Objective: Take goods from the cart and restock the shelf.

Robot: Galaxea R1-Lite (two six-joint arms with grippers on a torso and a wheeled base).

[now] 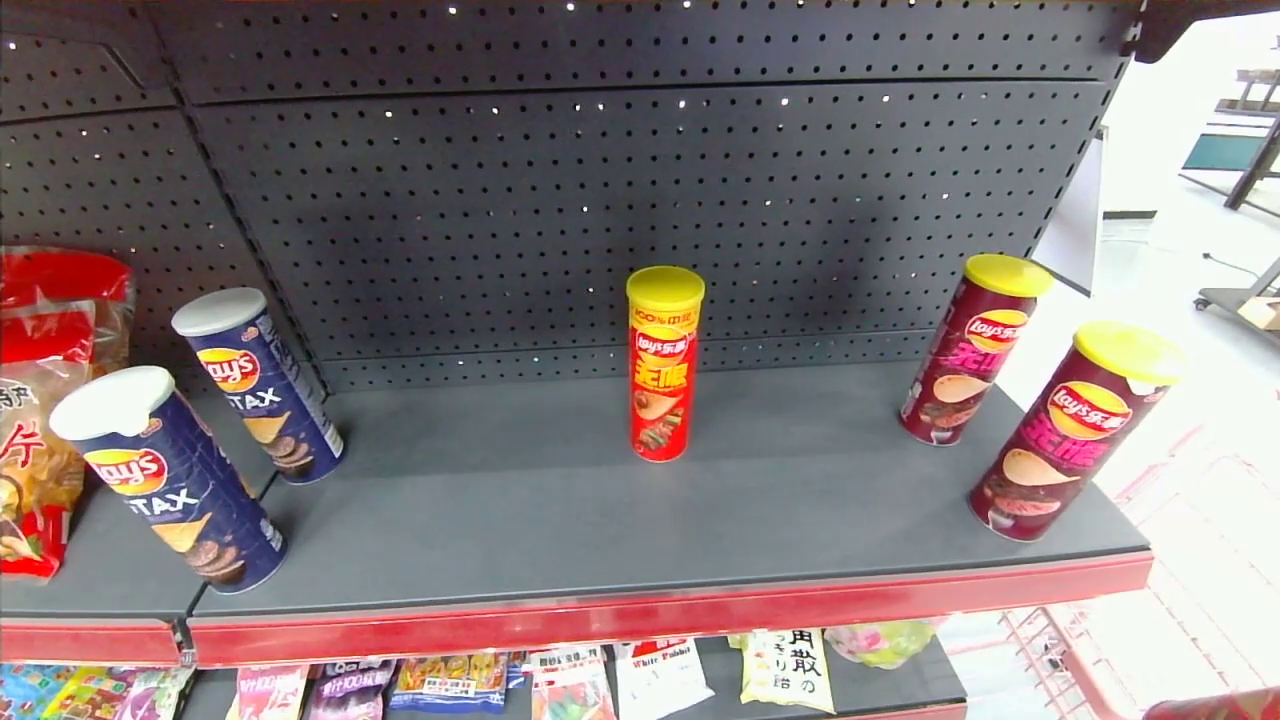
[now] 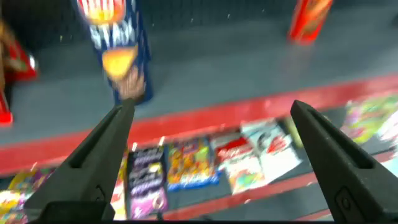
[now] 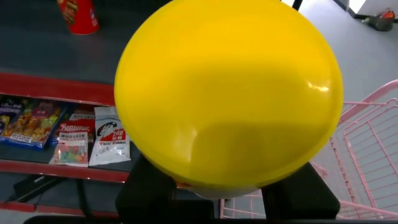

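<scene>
1. Now clamps a yellow-lidded can (image 3: pixel 227 93) in the right gripper (image 3: pixel 221 190), lid end toward the wrist, off the shelf (image 3: pixel 56 87) front beside the cart (image 3: pixel 367 155).
2. Shows the left gripper (image 2: pixel 211 118) spread, empty, facing the shelf.

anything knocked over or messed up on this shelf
Nothing stands out: the blue cans, red can and maroon cans all stand on their bases on the shelf, lids on, nothing spilled.

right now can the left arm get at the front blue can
Probably yes. The left claw is open and empty, and the blue can stands near the shelf edge ahead of it with nothing between them. It is off toward one finger, so a sideways shift looks needed.
</scene>
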